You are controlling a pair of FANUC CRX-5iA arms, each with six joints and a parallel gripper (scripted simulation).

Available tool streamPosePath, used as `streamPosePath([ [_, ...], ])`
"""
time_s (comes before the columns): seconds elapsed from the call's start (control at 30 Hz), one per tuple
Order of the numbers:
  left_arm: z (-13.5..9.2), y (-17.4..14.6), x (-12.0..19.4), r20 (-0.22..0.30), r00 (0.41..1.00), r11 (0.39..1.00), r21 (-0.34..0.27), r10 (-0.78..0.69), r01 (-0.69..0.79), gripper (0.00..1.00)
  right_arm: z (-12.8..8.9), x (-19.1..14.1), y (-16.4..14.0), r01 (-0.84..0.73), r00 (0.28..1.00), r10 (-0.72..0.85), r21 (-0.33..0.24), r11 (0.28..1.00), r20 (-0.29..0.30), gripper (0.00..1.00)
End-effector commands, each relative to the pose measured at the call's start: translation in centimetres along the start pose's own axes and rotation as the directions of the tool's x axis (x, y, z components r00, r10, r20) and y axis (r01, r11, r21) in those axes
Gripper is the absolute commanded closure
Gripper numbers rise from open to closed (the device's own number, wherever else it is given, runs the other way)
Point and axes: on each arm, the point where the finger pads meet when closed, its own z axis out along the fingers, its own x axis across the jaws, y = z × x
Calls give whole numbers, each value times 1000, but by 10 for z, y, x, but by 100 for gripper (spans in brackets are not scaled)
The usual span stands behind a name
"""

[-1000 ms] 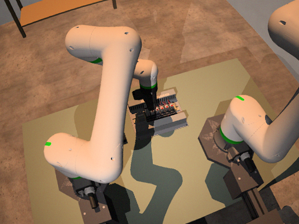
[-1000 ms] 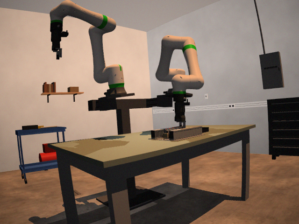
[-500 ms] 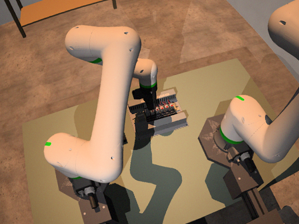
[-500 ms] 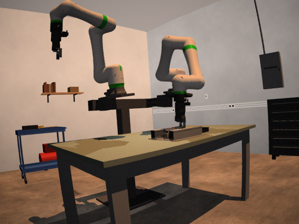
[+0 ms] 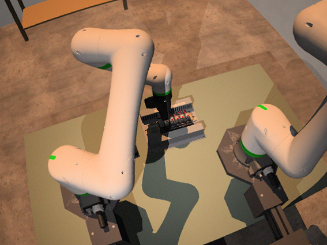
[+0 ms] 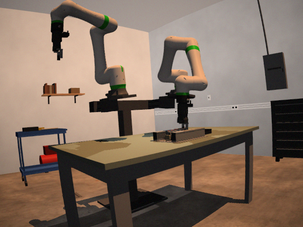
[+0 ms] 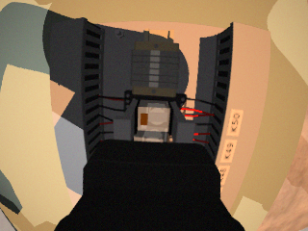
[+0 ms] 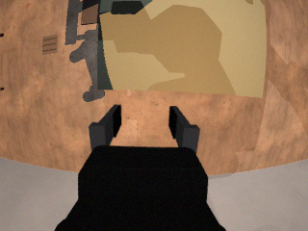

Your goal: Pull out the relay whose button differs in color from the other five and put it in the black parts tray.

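The relay panel (image 5: 185, 132) (image 6: 189, 136) (image 7: 245, 72) lies on the table and looks flat. My left gripper (image 7: 153, 111) (image 6: 185, 126) is down at one end of its row, shut on the relay (image 7: 160, 115). This relay has an orange-brown button. Whether it is raised in its socket cannot be told. Red-buttoned relays (image 5: 182, 116) stand beside it in the row and look level. The black parts tray (image 5: 136, 154) (image 6: 208, 131) is mostly hidden, behind the left arm in one view and the panel in the other. My right gripper (image 8: 144, 115) (image 6: 58, 56) is open and empty, high up.
Slotted wire ducts (image 7: 92, 82) (image 7: 223, 63) run along both sides of the row, with thin wires reaching to it. A terminal block (image 7: 155, 69) stands just beyond the held relay. The right arm's base (image 5: 233, 153) stands to the right of the panel in the top view.
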Motion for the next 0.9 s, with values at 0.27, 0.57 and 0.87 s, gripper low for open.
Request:
streamPosePath([
  [0.27, -1, 1, 0, -22, 1000, 1000, -1, 0, 0, 100, -1, 0, 0, 0, 1000, 0, -2, 1000, 0, 0],
  [0.57, -1, 1, -1, -36, 999, 1000, -1, 0, 0, 100, -1, 0, 0, 0, 1000, 0, -2, 1000, 0, 0],
  [0.87, -1, 1, -1, -48, 999, 1000, -1, 0, 0, 100, -1, 0, 0, 0, 1000, 0, -2, 1000, 0, 0],
])
